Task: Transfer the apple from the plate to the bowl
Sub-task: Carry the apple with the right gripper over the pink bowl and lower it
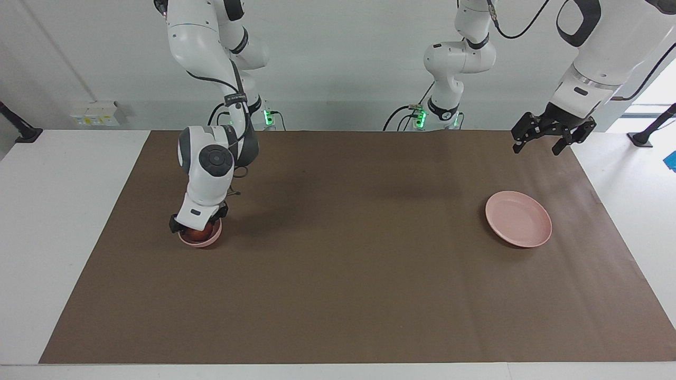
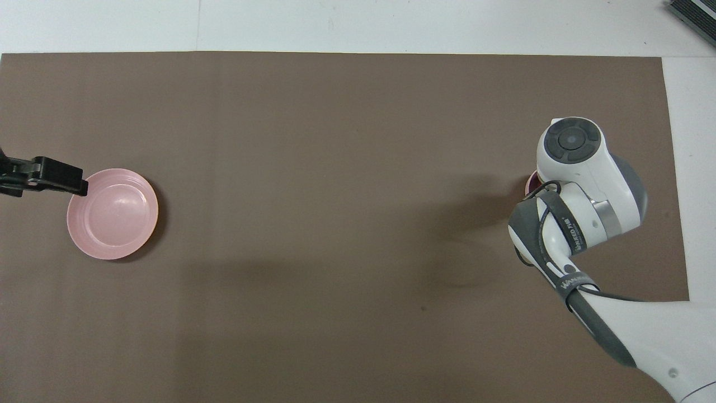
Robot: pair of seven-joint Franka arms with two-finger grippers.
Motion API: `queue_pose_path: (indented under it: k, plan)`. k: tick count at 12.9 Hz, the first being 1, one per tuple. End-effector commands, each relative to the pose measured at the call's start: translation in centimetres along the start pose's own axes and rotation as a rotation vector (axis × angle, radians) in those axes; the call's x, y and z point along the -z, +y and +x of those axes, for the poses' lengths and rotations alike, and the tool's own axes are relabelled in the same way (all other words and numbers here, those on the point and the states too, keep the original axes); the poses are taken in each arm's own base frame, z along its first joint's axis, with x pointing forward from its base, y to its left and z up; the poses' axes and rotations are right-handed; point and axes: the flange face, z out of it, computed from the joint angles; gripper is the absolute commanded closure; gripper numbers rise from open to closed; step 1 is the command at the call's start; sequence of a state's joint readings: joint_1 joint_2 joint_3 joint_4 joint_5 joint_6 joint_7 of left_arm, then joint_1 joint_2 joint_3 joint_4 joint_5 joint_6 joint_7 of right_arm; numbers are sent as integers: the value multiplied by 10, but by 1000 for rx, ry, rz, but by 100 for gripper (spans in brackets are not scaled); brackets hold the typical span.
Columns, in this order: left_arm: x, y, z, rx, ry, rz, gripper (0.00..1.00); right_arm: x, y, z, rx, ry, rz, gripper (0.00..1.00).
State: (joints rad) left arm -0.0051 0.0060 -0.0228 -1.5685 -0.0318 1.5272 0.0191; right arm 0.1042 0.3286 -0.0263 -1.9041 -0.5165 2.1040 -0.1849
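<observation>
apple (image 1: pixel 198 234) in the bowl (image 1: pixel 200 240), dark red, only partly seen under the right tool (image 1: pixel 196 226). bowl on the brown mat (image 1: pixel 338 295) toward the right arm's end of the desk (image 1: pixel 63 221), small, deep, pale pink. right tool down at the bowl's mouth, right over the apple, its black fingers on either side of the fruit; cannot tell from here whether gripping the apple or let go. from overhead, bowl (image 2: pixel 531 182) almost wholly hidden under the right arm's wrist, just a sliver of pink rim and dark red showing beside it, right tool itself hidden there. plate (image 1: pixel 518 219) bare, wide and shallow, pale pink, on the mat toward the left arm's end, well apart from the bowl. left tool (image 1: pixel 544 141) up in the air, over the mat's edge, clear of the plate, fingers spread open, holding nothing. from overhead, left tool (image 2: pixel 50 178) just at the plate's (image 2: pixel 113 214) rim in the picture, raised above it, not touching. left arm rising and drawing back. white wall and green base lights past the robots' end of the desk.
</observation>
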Motion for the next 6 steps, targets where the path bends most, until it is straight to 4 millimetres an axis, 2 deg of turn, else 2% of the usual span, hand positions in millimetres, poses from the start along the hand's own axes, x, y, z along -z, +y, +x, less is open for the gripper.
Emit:
queue_pose_path:
  k: [1,4,6]
  plan:
    - [12,-9,-7,29,-34,4,0,-1,2,0,-22,20,5,0]
    - [5,-8,-9,20,-37,12,0,3,4,0,-27,16,1,0]
    - [6,-7,-9,24,-35,5,0,22,8,-1,-68,54,45,0]
